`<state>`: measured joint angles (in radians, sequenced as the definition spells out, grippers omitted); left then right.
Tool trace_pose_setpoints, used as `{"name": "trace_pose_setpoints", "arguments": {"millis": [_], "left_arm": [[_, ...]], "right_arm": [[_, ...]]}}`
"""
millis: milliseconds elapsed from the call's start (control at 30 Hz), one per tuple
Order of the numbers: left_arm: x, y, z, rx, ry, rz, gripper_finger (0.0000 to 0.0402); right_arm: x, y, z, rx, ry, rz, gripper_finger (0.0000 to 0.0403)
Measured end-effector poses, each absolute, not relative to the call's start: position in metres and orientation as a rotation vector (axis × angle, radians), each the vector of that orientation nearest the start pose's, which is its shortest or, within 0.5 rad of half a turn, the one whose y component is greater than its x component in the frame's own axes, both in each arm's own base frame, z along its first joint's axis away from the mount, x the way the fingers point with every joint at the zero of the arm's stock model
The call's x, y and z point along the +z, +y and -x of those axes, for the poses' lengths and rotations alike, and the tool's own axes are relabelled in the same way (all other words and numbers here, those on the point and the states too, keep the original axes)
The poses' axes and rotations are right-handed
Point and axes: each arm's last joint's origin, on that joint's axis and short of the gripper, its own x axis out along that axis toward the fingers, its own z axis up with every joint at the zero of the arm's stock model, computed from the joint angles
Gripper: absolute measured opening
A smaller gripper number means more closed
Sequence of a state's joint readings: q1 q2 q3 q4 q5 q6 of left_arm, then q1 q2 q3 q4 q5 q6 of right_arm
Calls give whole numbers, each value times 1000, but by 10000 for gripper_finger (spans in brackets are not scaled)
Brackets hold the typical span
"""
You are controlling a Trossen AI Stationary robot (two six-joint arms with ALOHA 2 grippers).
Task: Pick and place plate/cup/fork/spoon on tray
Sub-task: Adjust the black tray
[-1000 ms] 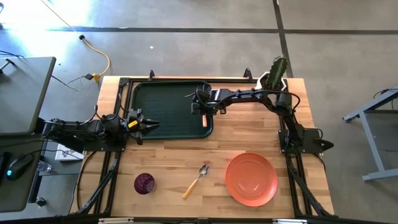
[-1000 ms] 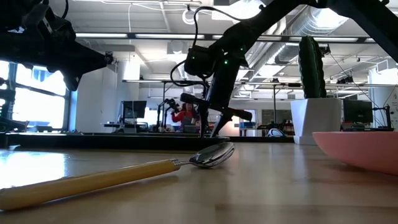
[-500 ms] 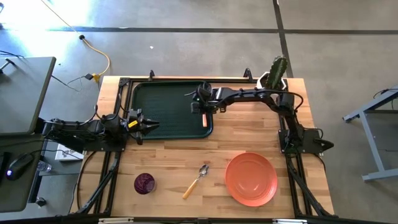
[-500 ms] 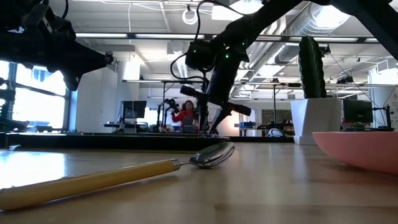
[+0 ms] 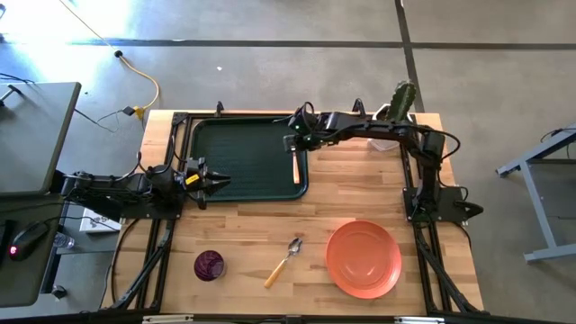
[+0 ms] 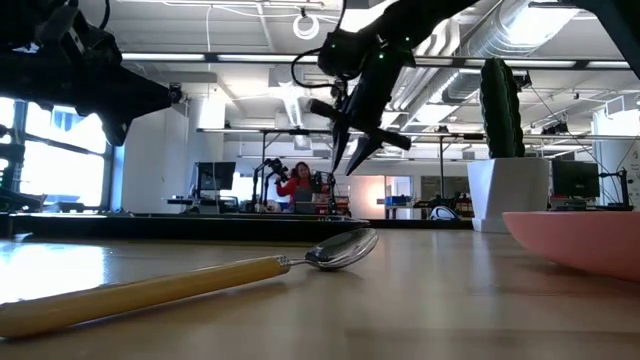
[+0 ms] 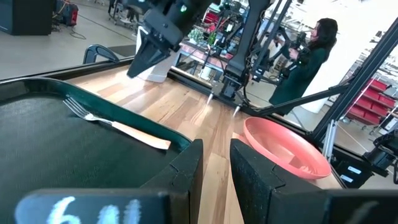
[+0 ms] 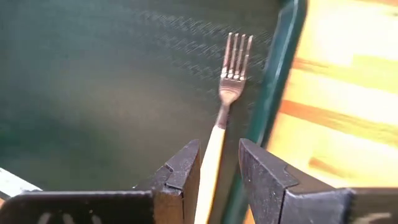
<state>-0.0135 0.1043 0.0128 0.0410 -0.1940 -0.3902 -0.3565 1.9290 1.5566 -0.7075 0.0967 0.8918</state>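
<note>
1. High view showed the wooden counter (image 5: 360,193) with the dark green tray (image 5: 243,157) at its far side; the fork (image 5: 295,166) lay inside the tray along the rim nearest the right arm, so that piece looked placed.
2. The salmon plate (image 5: 364,259) sat on the counter's near side, well apart from the tray, and the spoon (image 5: 283,261) and purple cup (image 5: 210,265) lay beside it, all untouched.
3. The right hand (image 5: 294,137) hung over the tray above the fork, fingers (image 8: 180,168) apart and empty; next it likely needed to swing toward another piece.
4. The left hand (image 5: 216,181) waited at the tray's edge, fingers (image 7: 186,168) slightly apart.
5. No readable writing appeared.
</note>
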Motion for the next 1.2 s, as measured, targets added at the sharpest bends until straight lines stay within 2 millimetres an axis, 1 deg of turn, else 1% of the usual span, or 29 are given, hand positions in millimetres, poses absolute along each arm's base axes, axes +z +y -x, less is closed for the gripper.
{"name": "trace_pose_setpoints", "arguments": {"millis": [67,200,367,533,733,933,1200], "left_arm": [[163,4,-103,197,13,383,71],[164,5,-103,224,5,382,71],[164,7,-102,274,-12,380,71],[165,8,-102,331,-29,372,71],[165,9,-102,373,-37,352,71],[166,10,-101,400,-44,342,71],[166,10,-101,404,-44,342,71]], "right_arm": [[236,-146,-378,-868,851,-896,103],[235,-145,-371,-868,928,-856,103],[225,-145,-368,-878,1015,-835,103],[220,-151,-369,-886,1014,-843,103],[207,-161,-371,-906,1013,-879,103],[194,-162,-380,-874,1014,-904,103],[177,-167,-383,-916,1030,-890,103]]}}
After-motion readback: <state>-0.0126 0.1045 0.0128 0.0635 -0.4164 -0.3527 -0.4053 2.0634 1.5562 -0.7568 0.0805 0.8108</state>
